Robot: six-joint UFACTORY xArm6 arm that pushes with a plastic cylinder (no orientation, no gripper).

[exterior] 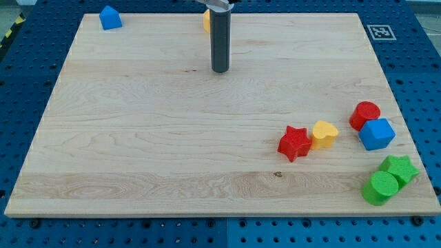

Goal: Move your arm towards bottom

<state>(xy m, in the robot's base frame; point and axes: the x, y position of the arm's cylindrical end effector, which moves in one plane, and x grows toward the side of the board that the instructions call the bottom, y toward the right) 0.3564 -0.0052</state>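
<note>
My tip rests on the wooden board near the view's top centre. A yellow block sits just behind the rod, mostly hidden by it. A blue block lies at the top left. Far to the lower right lie a red star, a yellow heart, a red cylinder, a blue cube, a green star and a green cylinder. My tip touches none of the blocks.
The board lies on a blue perforated table. A black-and-white marker tag sits off the board's top right corner. The green blocks lie close to the board's right and bottom edges.
</note>
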